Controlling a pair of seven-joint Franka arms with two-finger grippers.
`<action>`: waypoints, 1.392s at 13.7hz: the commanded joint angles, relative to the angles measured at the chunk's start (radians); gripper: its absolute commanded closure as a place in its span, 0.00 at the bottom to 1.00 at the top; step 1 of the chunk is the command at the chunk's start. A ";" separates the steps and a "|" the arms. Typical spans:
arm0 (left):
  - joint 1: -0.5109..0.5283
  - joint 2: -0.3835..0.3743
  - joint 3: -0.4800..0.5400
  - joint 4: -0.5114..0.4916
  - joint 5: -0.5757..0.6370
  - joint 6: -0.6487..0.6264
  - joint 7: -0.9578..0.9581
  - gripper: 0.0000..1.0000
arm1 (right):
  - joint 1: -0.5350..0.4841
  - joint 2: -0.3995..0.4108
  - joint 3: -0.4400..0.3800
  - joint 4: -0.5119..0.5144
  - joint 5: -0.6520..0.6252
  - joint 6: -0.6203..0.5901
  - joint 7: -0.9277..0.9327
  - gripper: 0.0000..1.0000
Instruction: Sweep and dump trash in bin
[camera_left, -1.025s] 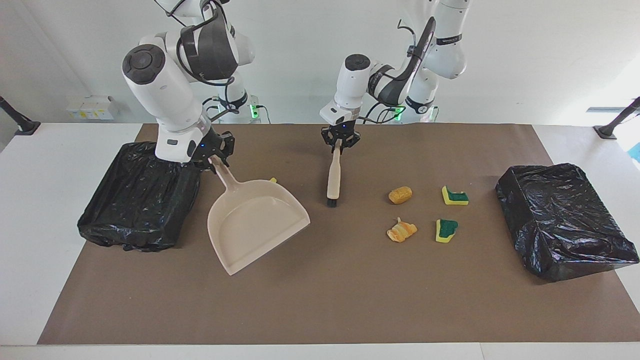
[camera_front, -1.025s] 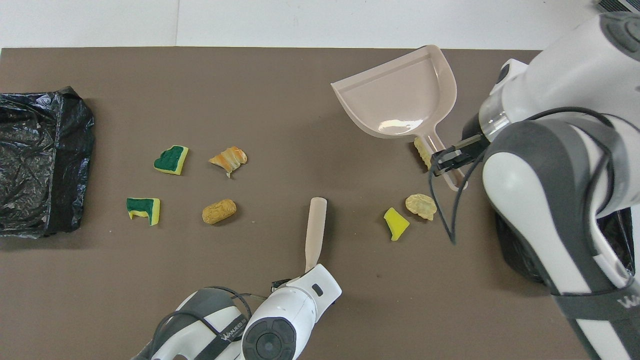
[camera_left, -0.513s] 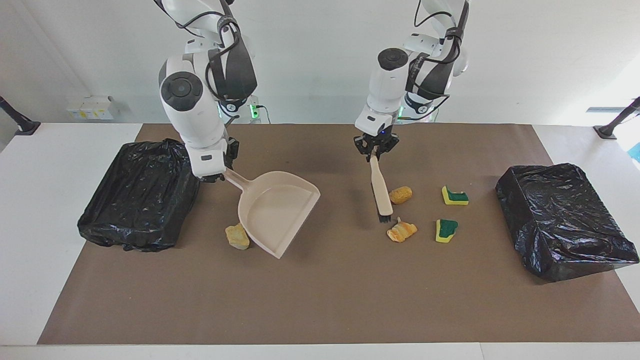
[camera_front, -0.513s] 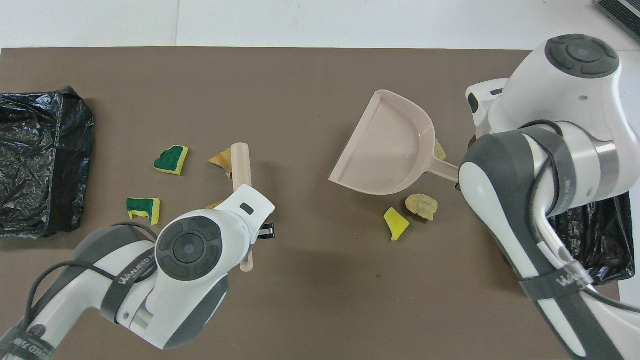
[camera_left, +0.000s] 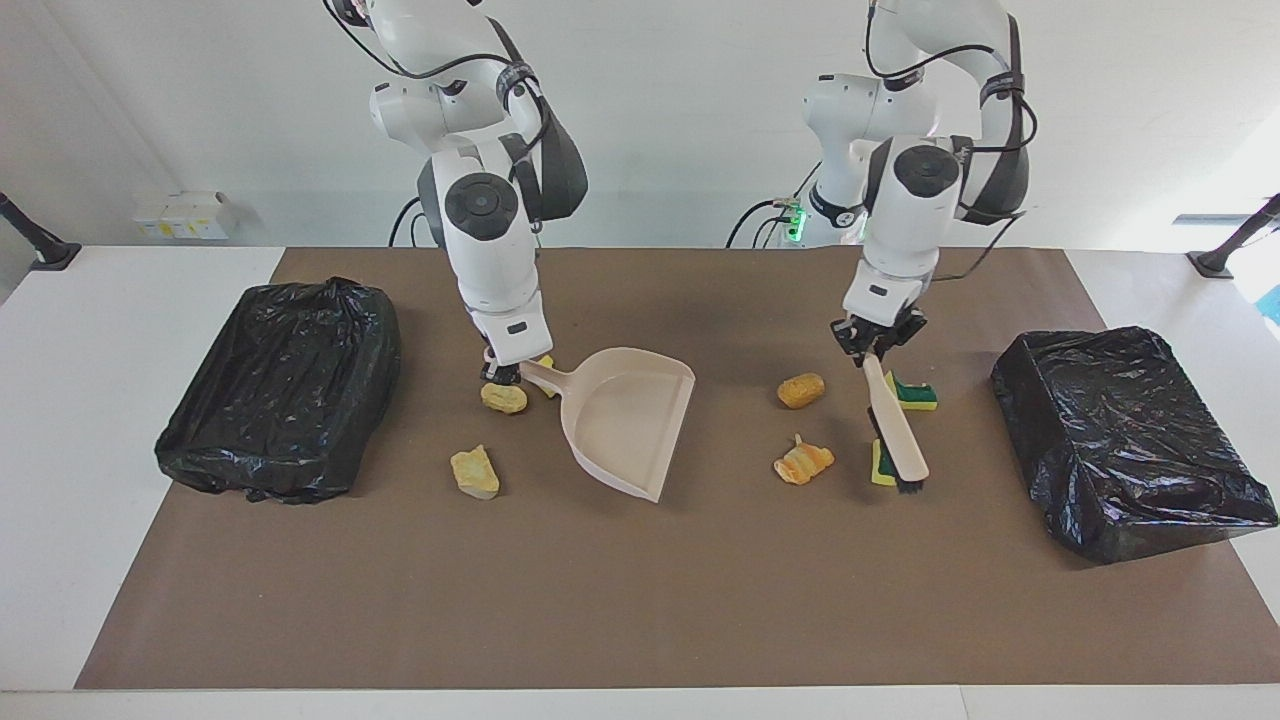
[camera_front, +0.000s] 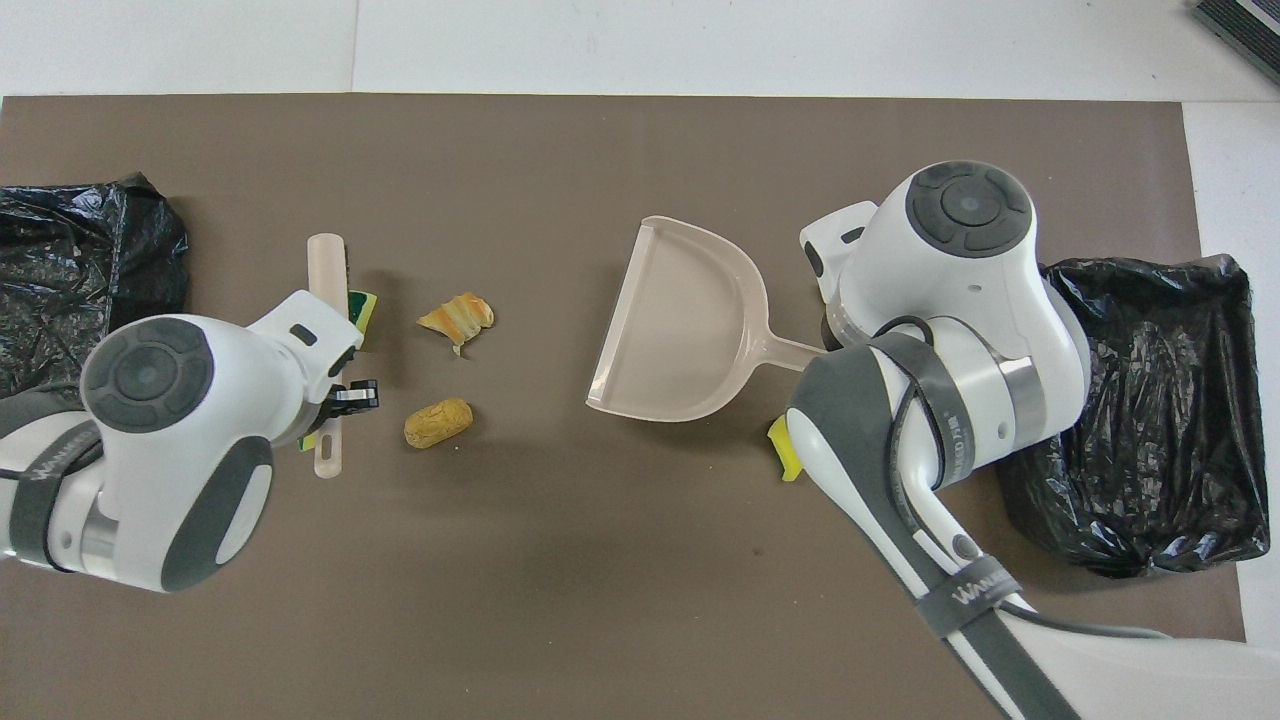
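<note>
Gripping the brush (camera_left: 897, 435), left jaws (camera_left: 872, 350) hang over green-topped sponge scraps (camera_left: 912, 394).

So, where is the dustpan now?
The dustpan sits mid-table in the facing view, held by the right gripper, its mouth toward the orange scrap and striped scrap.

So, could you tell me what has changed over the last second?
The left gripper carried the brush toward the left arm's end, past the orange lump to the green sponge pieces. The right gripper swung the dustpan away from its bin, mouth now facing the scraps. Both grips held; scraps and bins stayed put.
</note>
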 joint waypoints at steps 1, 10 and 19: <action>0.105 0.008 -0.015 0.004 0.020 0.011 0.083 1.00 | 0.033 0.025 0.004 -0.006 -0.020 0.027 0.070 1.00; 0.152 -0.146 -0.021 -0.246 0.017 0.032 -0.155 1.00 | 0.089 0.039 0.005 -0.023 -0.009 -0.090 0.085 1.00; -0.059 -0.017 -0.025 -0.154 -0.153 0.081 -0.044 1.00 | 0.100 0.059 0.005 -0.020 -0.015 -0.037 0.094 1.00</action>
